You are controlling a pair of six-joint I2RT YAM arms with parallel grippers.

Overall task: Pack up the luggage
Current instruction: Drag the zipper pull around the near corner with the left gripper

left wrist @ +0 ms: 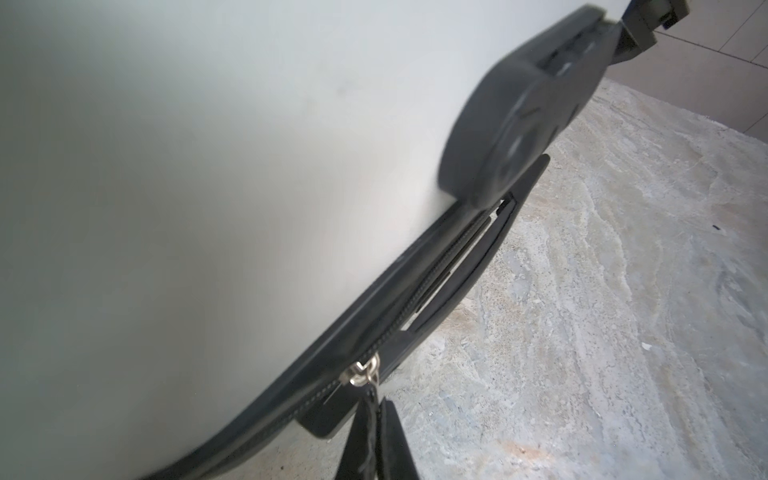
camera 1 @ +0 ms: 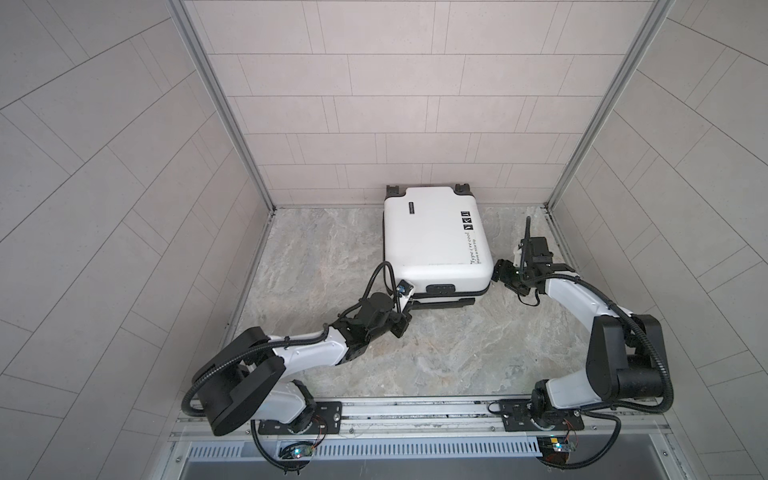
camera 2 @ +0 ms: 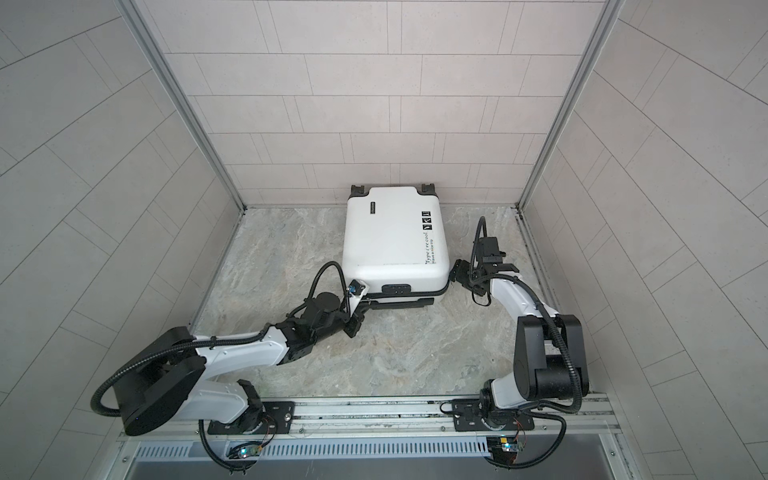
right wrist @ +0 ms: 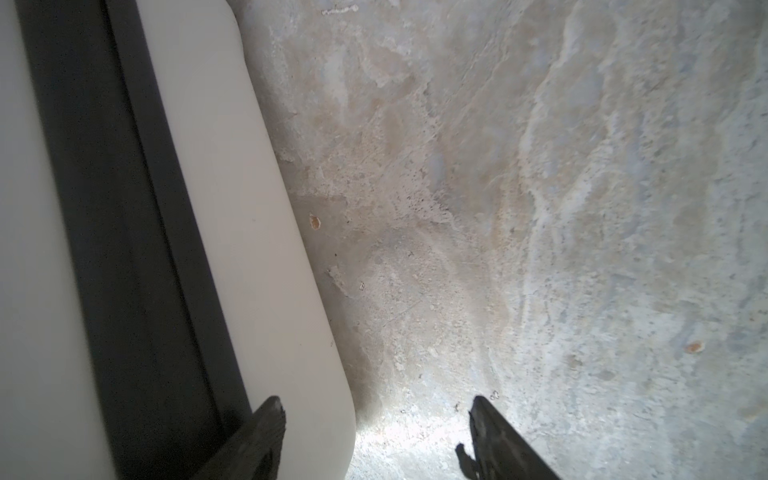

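A: How are the arms posed, taken from the near edge?

B: Both bases are mounted on the rail (camera 1: 415,409) at six o'clock. The left arm (camera 1: 307,353) is folded out toward eight o'clock, then laid low with its forearm stretched toward two o'clock. The right arm (camera 1: 573,295) is raised at the elbow and arched toward eleven o'clock.

A: And the hands?

B: The left hand (left wrist: 372,409) is clamped fully together on the black zipper pull (left wrist: 372,419), just below the silver slider (left wrist: 360,371), at the seven o'clock corner of the luggage (camera 1: 432,241). The right hand (right wrist: 374,401) is spread wide at the four o'clock corner. One finger (right wrist: 262,432) is seen against the shell's edge, though contact cannot be told. The other is over bare worktop (right wrist: 540,208), and nothing is gripped.

A: Where is the luggage placed?

B: It is laid flat, lid up, at twelve o'clock on the worktop, with its wheels (camera 1: 462,189) turned to the back wall.

A: Can any writing be read?

B: Along the three o'clock edge, "Have a nice trip" (camera 2: 434,252) is printed beside a larger line in which "Type" and "cool" can be made out. Three small black icons (camera 1: 466,220) are set beyond it. A dark label (camera 1: 411,208) at eleven o'clock cannot be read.
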